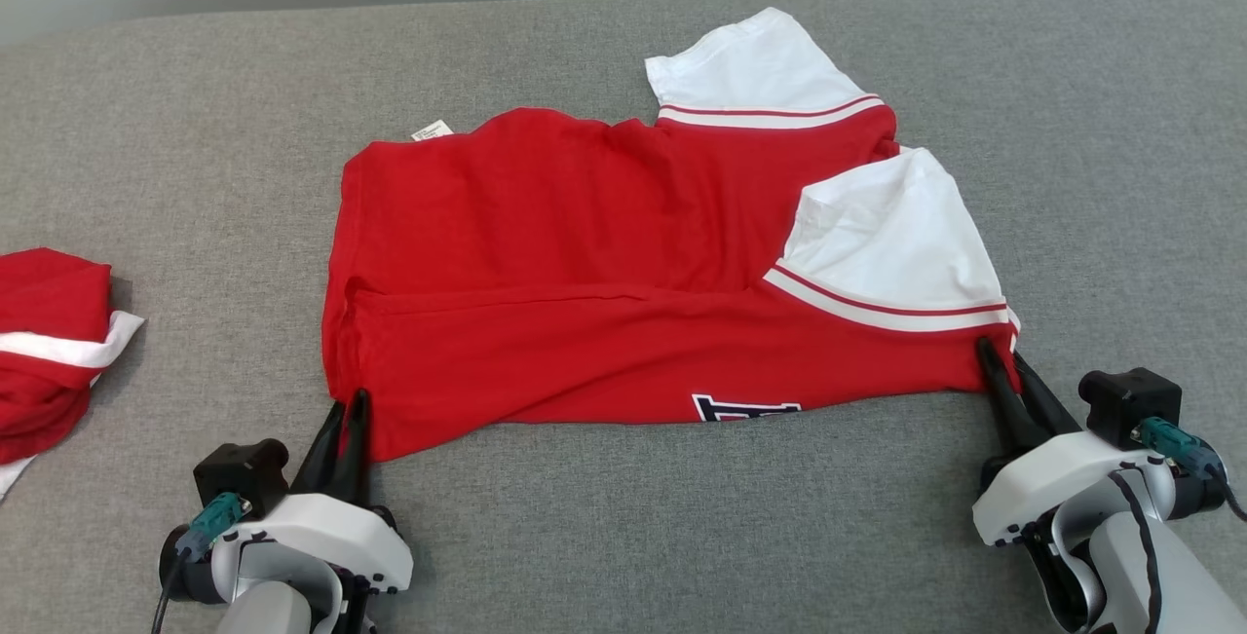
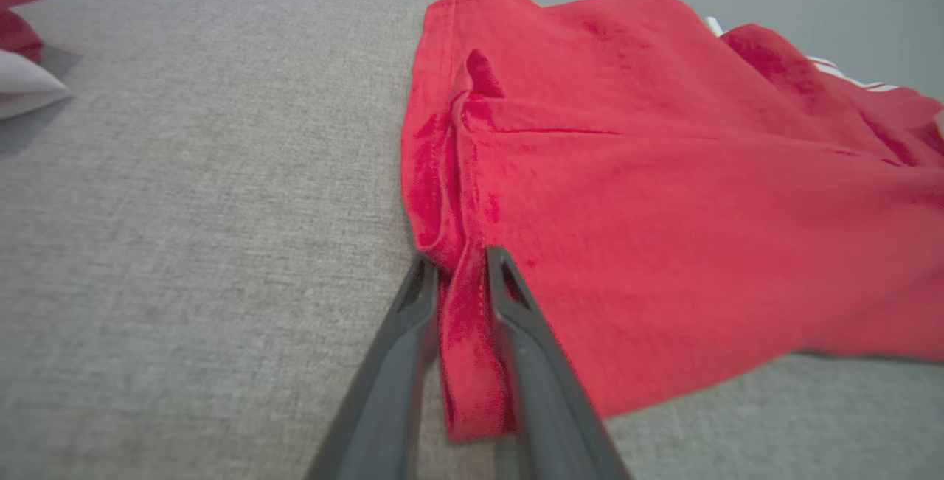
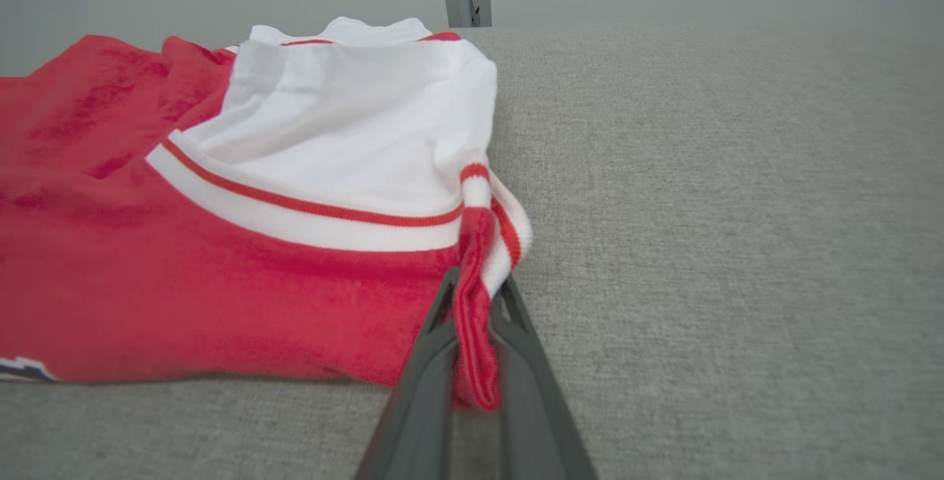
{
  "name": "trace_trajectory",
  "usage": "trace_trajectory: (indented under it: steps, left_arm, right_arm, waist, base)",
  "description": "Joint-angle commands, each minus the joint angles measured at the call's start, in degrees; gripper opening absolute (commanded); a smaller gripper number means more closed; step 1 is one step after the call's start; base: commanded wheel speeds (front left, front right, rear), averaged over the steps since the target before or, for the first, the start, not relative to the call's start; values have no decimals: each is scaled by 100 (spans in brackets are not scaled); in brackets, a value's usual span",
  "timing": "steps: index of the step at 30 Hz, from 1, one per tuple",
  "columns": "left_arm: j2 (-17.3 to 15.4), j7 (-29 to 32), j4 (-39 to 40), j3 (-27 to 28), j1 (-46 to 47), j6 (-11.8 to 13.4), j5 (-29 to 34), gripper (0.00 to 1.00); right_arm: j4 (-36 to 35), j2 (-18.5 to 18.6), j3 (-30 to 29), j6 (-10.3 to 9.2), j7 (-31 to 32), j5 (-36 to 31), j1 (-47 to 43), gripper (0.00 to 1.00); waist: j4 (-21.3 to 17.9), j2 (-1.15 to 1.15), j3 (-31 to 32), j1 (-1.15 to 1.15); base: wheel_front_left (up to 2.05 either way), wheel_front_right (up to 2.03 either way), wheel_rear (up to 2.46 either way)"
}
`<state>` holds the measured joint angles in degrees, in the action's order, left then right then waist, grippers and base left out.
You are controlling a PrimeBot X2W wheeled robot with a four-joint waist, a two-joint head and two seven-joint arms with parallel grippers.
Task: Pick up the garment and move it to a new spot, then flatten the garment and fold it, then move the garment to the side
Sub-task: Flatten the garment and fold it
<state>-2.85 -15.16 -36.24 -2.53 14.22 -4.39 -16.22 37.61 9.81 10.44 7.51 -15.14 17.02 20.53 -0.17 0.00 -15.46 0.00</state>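
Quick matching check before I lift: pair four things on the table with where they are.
1 left gripper
2 right gripper
3 white label
4 second garment

A far edge of the shirt
B head view's left edge, apart from it
C striped corner between its fingers
D plain red corner between its fingers

Pairs: 1-D, 2-C, 3-A, 4-B
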Motion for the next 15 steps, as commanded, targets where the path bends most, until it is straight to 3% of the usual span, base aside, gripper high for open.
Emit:
trace_trajectory:
  steps: [1,9,15]
  left_arm:
    - [-15,2,-61,52,115,3,1,0]
    - [-28,1,58,322,56,-45,-58,0]
    - [-33,0,13,476,-249,-93,-50,0]
  right_arm:
    - [-23,40,-17,-4,1,-19,31,0]
    - [-72,33,-168,-4,1,10,-26,0]
    - [-5,65,-176,-4,1,80,-240,0]
  waist:
    - [-11,0,-7,0]
    - [-25,0,146,0]
    - [-29,0,606,0]
  base:
    - [0,0,0]
    - [0,0,0]
    - [0,0,0]
